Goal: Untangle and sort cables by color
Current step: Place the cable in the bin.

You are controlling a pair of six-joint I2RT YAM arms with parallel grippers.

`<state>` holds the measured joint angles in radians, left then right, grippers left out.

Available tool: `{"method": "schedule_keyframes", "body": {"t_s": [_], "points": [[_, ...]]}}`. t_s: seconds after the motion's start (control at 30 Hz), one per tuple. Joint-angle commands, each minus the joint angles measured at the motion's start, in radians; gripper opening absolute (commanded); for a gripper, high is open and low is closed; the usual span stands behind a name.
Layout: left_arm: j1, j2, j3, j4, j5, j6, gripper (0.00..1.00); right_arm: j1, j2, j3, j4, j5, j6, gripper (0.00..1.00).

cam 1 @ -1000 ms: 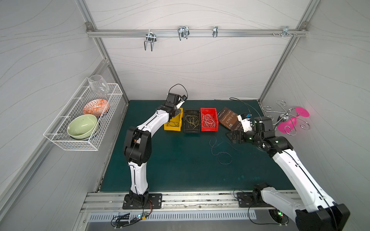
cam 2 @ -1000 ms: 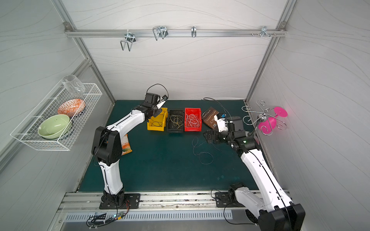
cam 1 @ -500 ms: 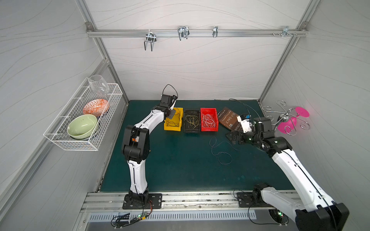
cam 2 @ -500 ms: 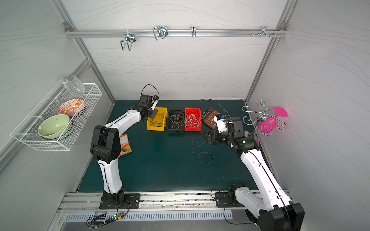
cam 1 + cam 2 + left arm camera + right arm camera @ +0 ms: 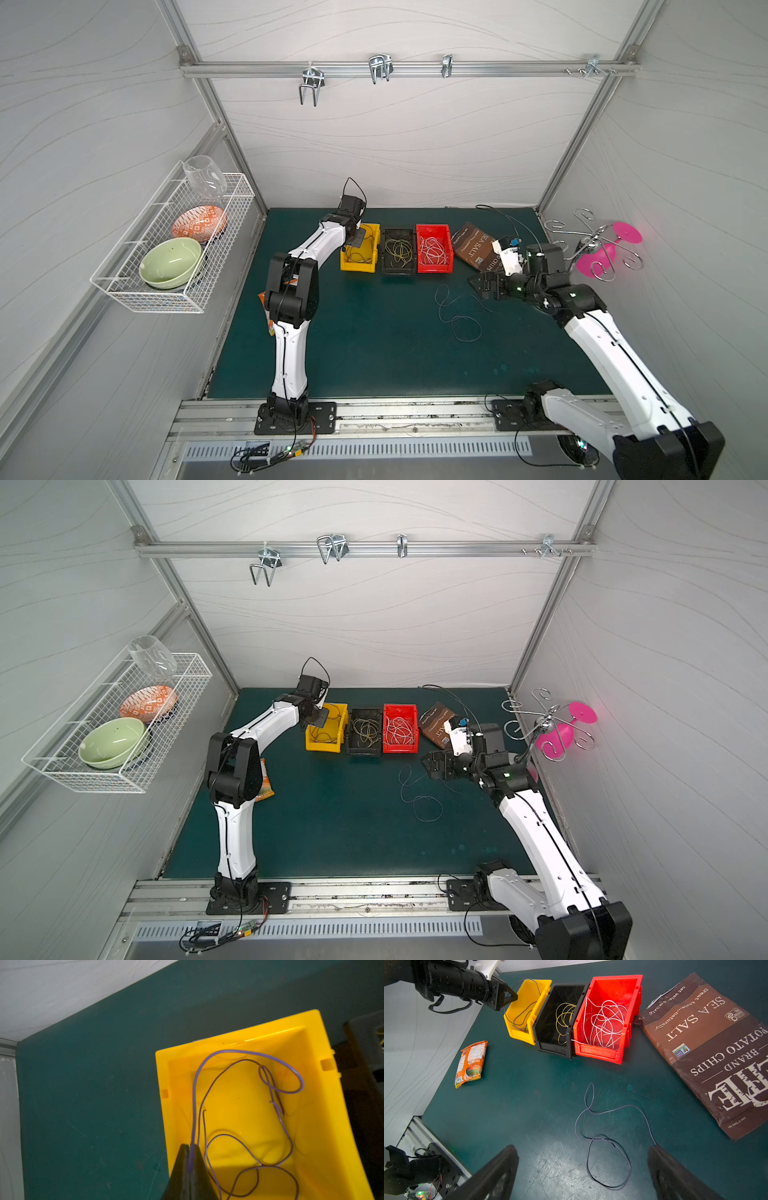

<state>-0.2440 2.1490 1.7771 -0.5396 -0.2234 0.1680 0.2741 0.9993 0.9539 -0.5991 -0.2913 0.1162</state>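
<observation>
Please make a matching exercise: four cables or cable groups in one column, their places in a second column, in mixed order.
1. white cables
2. yellow cables
3. purple cable in the left gripper
4. loose purple cable

A. on the green mat
B. hanging into the yellow bin
C. in the red bin
D. in the black bin

Pairs: 1-C, 2-D, 3-B, 4-A.

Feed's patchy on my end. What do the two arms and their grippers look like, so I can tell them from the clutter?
The left arm and right arm have white shells with black joints. A black cable loops off the left wrist. The left gripper and right gripper have black, wedge-shaped fingers. Small green lights glow on the right arm.
</observation>
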Motion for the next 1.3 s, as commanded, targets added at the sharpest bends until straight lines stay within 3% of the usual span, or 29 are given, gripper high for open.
{"method": "schedule_keyframes", "body": {"t_s": [0.0, 0.6, 1.27], "points": [[-0.01, 0.032, 0.054, -0.036, -0.002, -0.047, 0.0, -0.007, -0.012, -0.006, 0.006, -0.011, 0.011, 0.99], [-0.038, 0.119, 0.118, -0.068, -0.024, -0.037, 0.01, -0.008, -0.002, -0.001, 0.009, -0.011, 0.007, 0.99], [-0.038, -0.162, 0.071, -0.075, 0.006, 0.009, 0.55, -0.096, 0.003, 0.047, -0.082, 0.038, -0.038, 0.99]]}}
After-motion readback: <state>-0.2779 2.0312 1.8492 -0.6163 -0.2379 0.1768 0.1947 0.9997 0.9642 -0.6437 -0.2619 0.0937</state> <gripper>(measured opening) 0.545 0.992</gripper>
